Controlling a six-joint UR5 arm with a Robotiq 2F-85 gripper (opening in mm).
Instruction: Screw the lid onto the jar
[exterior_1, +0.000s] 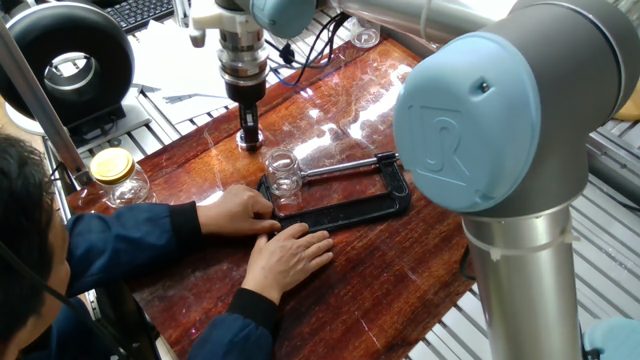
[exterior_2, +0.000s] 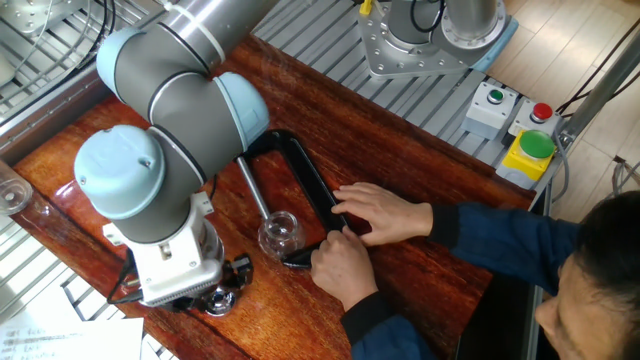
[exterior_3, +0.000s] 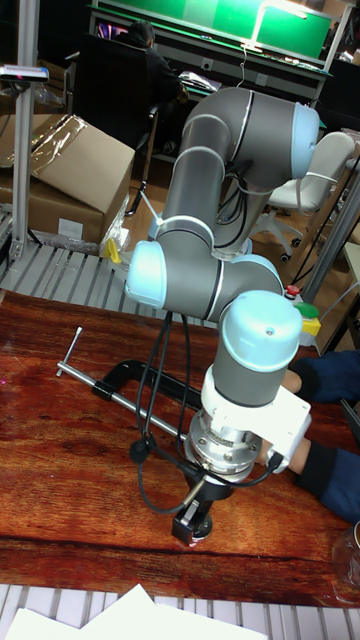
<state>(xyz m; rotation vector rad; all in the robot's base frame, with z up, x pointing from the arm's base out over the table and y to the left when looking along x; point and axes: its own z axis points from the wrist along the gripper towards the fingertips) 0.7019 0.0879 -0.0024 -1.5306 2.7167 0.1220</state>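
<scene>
The small clear jar (exterior_1: 283, 172) stands upright and open-mouthed in the jaw of a black C-clamp (exterior_1: 350, 212); it also shows in the other fixed view (exterior_2: 281, 232). My gripper (exterior_1: 250, 140) points straight down at the table a short way behind and left of the jar. Its dark fingers are close together, with the small glassy lid (exterior_1: 250, 146) at their tips on or just above the wood. In the tall view the gripper (exterior_3: 194, 527) reaches the tabletop, while the arm hides the jar. In the other fixed view the wrist covers the fingertips.
A person's two hands (exterior_1: 240, 210) (exterior_1: 295, 255) hold the clamp down next to the jar. A rounder jar with a yellow lid (exterior_1: 115, 175) stands at the left table edge. Another glass (exterior_1: 365, 38) sits at the far corner. The clamp's long screw (exterior_2: 255, 195) lies across the wood.
</scene>
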